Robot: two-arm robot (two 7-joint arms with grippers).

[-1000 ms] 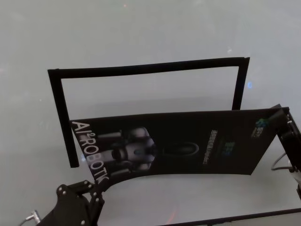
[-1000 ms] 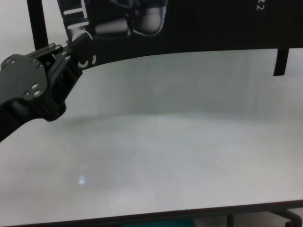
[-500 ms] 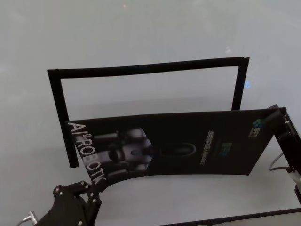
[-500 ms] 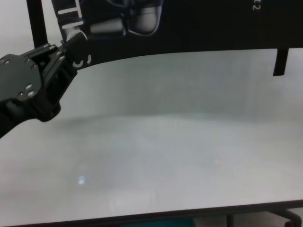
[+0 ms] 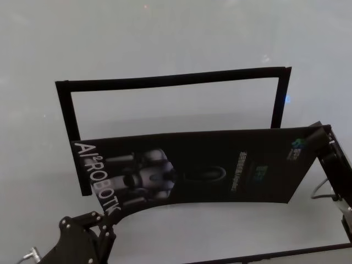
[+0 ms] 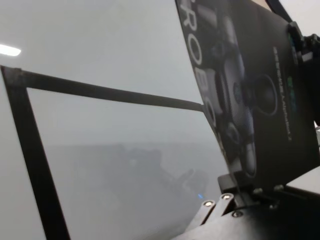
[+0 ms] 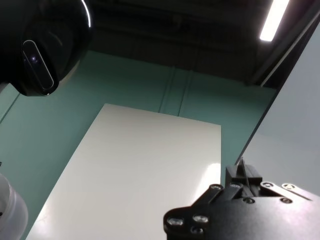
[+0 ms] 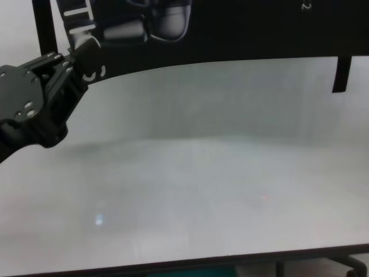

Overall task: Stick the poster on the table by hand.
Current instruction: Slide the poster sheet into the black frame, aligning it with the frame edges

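Surface: white table point(image 8: 202, 190) is filling the chest view, with its thin dark near edge running along the bottom and a dark leg showing under the right end.
Left gripper: left gripper point(image 8: 78, 55) is sitting at the near left of the table, and its fingers are pressing together on the near left corner of the poster, by the big white letters.
Poster: poster point(image 5: 220, 165) is hanging above the table between the two grippers, with the print facing up and toward the head camera; its near edge is bending down toward the left gripper, and the grey-white robot picture is lying just beside the white letters.
Right gripper: right gripper point(image 5: 322, 133) is standing at the right side, at the far right corner of the poster, and its fingers are closing on that corner beside the small coloured logo.
Tape: black tape strips point(image 5: 170, 80) are lying flat on the table as three sides of a frame, behind and beside the poster; the left strip is passing under the poster's left end.
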